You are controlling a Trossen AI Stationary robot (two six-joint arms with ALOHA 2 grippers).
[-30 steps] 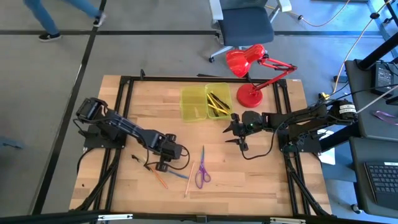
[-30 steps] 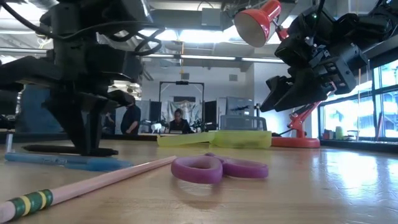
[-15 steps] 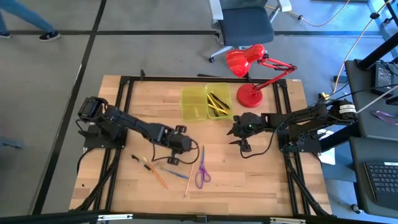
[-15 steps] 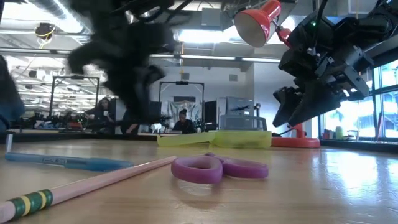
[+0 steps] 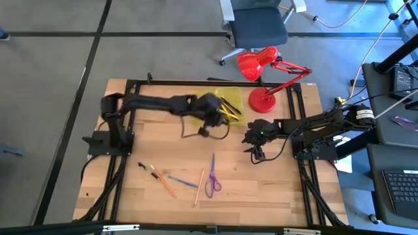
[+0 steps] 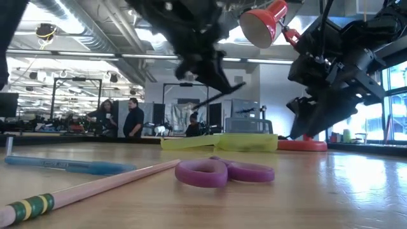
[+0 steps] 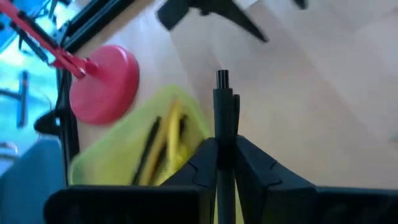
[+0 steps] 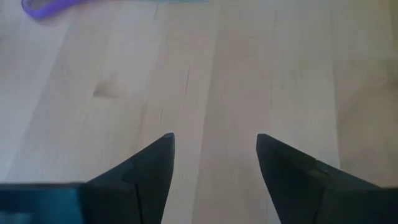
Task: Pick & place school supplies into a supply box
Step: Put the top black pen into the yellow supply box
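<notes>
Where the left arm sweeps across the high view it blurs, so the left gripper (image 5: 210, 116) is hard to make out there and covers most of the left half of the supply box (image 5: 230, 95); its wrist view settles the matter, showing the fingers (image 7: 205, 163) pinching a black pen (image 7: 223, 118) that juts forward, with the box's yellow-green tray just beyond, dark and yellow pencils (image 7: 166, 134) lying inside. Left arm: stretched from its base at the table's left edge toward the box, gripper above the box's near left part. Loose supplies, well in front of the box on the table (image 5: 274, 189): small black pen (image 5: 141, 166), orange pencil (image 5: 164, 183), blue pen (image 5: 183, 181), pale pink pencil (image 5: 198, 187), purple-handled scissors (image 5: 211, 181). Right gripper (image 5: 256, 150): to the right of and in front of the box, tilted down over bare wood, fingers (image 8: 152, 163) spread wide, holding nothing. Red desk lamp (image 5: 262, 78): just right of the box.
</notes>
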